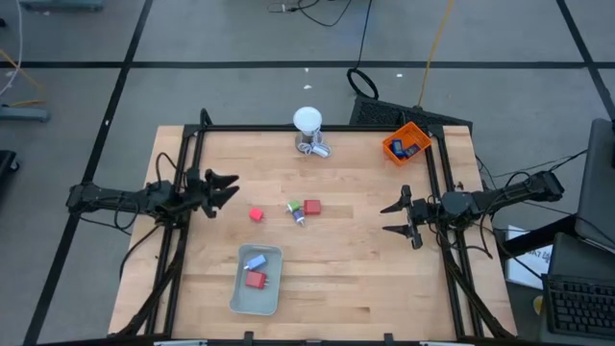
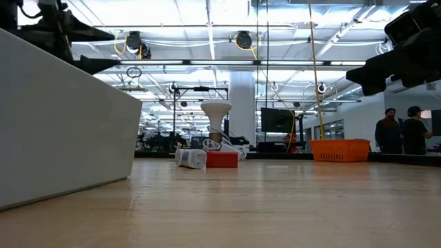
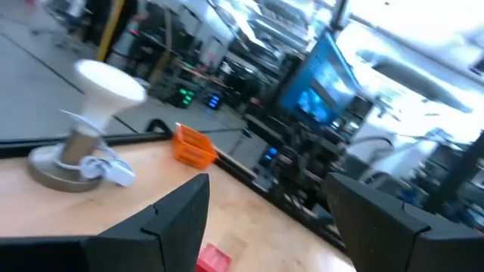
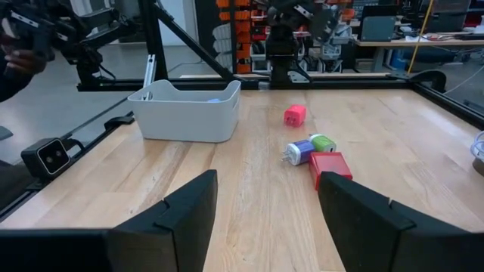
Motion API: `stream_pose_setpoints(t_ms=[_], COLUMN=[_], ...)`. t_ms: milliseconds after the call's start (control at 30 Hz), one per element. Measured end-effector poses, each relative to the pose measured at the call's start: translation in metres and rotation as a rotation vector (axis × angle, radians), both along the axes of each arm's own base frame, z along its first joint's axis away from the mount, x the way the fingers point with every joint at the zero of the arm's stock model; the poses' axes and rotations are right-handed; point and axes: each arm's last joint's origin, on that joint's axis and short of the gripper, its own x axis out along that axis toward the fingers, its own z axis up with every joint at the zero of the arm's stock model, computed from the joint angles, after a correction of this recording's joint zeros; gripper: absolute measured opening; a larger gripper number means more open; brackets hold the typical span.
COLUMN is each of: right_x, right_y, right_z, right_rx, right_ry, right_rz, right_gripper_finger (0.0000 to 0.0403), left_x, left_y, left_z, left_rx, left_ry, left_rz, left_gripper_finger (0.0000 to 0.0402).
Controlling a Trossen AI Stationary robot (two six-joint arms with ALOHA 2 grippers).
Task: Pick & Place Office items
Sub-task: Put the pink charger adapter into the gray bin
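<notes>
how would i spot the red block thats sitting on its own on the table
Start at the pale grey tray near the table's front edge. Just beyond it, mid-table, lies a lone red block. The other loose red block sits farther right against a small green-and-white piece; this one touches nothing.

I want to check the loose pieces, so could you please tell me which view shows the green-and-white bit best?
The right wrist view: the green-and-white bit lies unobstructed beside a red block. The high view shows it only as a speck, the low view hides its green part, and the left wrist view misses it.
</notes>
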Motion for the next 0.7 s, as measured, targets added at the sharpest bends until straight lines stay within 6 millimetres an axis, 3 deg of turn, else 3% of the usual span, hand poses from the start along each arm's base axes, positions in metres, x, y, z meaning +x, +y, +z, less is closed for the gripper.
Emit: stream_pose_setpoints(t_ms=[333, 533, 700], right_x=[0.0000, 0.0000, 0.0000], right_y=[0.0000, 0.0000, 0.0000], right_z=[-0.0001, -0.0003, -0.0002], right_rx=[0.000, 0.000, 0.000], right_ry=[0.000, 0.001, 0.001], right_rz=[0.000, 0.000, 0.000], right_gripper_finger=[0.0220, 0.0220, 0.0220], left_x=[-0.0023, -0.0003, 0.0041], left_y=[0.0055, 0.0052, 0.0042], left_z=[-0.0005, -0.0031, -0.0069], left_rx=[0.114, 0.095, -0.027], left_ry=[0.070, 0.087, 0.075], left_rz=[0.228, 0.217, 0.171], left_gripper_finger=[0.0269, 0.0269, 0.0269])
